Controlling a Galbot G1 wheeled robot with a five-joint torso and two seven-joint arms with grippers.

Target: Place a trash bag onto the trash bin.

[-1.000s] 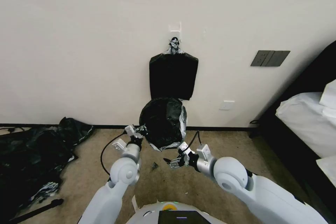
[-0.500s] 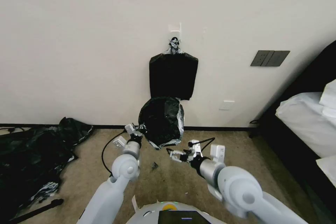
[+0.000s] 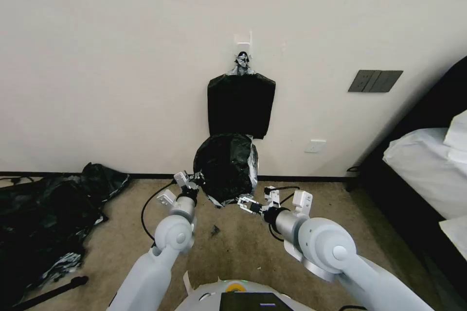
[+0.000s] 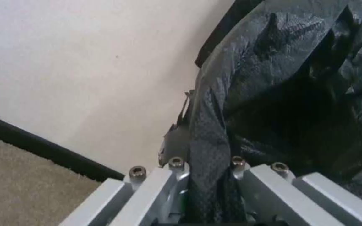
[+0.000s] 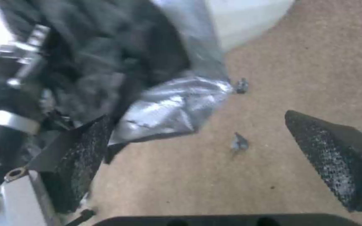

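Black sheeting: a large crumpled mass of black plastic sheeting [image 3: 44, 218] lies on the beige carpet floor [image 3: 233, 252] at the far left, against the wall base.
Left tool: the left tool [image 3: 193, 181] is raised at the left edge of the bag; in the left wrist view its grey fingers [image 4: 164, 185] are clamped on a twisted fold of black film running between them [image 4: 208, 185].
Trash bag: the thin, glossy, wrinkled black plastic trash bag [image 3: 226, 167] is draped over the bin, ballooning above it, its lower hem hanging loose toward the carpet; a silvery sheen shows on that hem [image 5: 168, 110].
Trash bin: the small round cream-white plastic trash bin [image 5: 248, 18] stands on the carpet against the wall; most of it is covered by the bag, with a pale stretch of side wall exposed in the right wrist view.
Hanging bundle: a flat rectangular black bundle with a grey knotted tip [image 3: 241, 104] hangs from a white wall hook, directly above the bag.
Right tool: the right tool [image 3: 247, 202] is at the lower right hem of the bag; its jaws stand wide, the two black textured pads [image 5: 80, 157] apart, one just beside the hem, nothing gripped.
Debris: small dark scraps [image 5: 239, 142] lie on the carpet between the pads.
Bed: a bed with white bedding [image 3: 428, 165] stands at the far right, well apart from the bin.
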